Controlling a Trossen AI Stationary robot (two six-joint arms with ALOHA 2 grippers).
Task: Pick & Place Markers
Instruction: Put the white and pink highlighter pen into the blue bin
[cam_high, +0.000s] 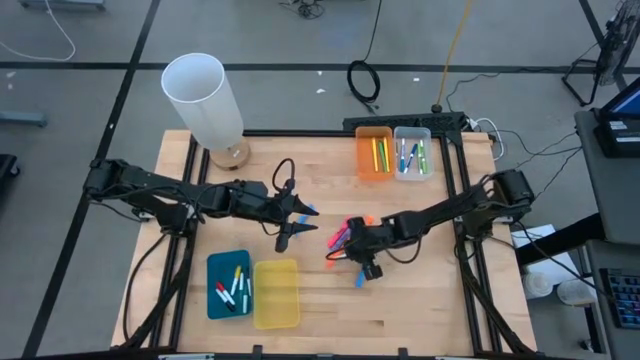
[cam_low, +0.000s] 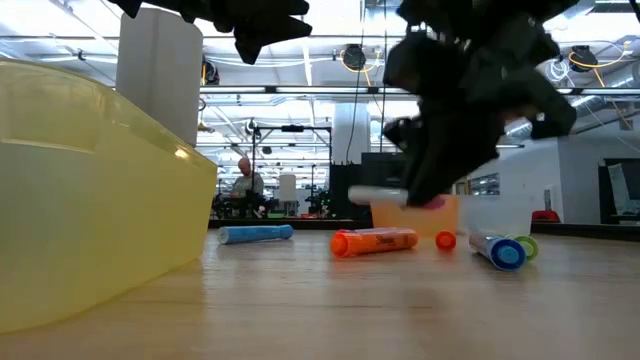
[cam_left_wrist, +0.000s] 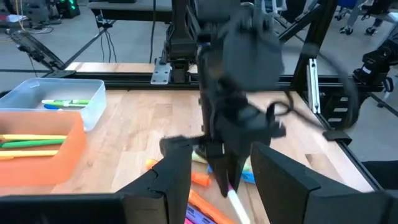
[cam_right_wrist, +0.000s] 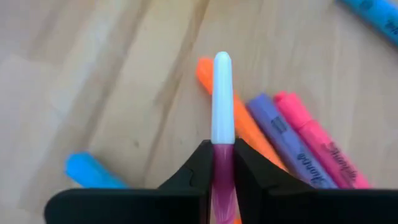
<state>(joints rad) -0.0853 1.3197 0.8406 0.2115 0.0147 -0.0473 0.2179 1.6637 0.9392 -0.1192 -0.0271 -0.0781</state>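
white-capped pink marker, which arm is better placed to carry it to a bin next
Right. The right gripper is already shut on the white-capped pink marker over the loose pile; the left gripper hangs nearby, holding nothing.

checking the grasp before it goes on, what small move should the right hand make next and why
Probably a short straight lift. The right hand is shut on a pink marker with a white cap, low over the marker pile on the table. An orange marker and a purple marker lie right beside it, so rising first should clear them before carrying it toward a bin.
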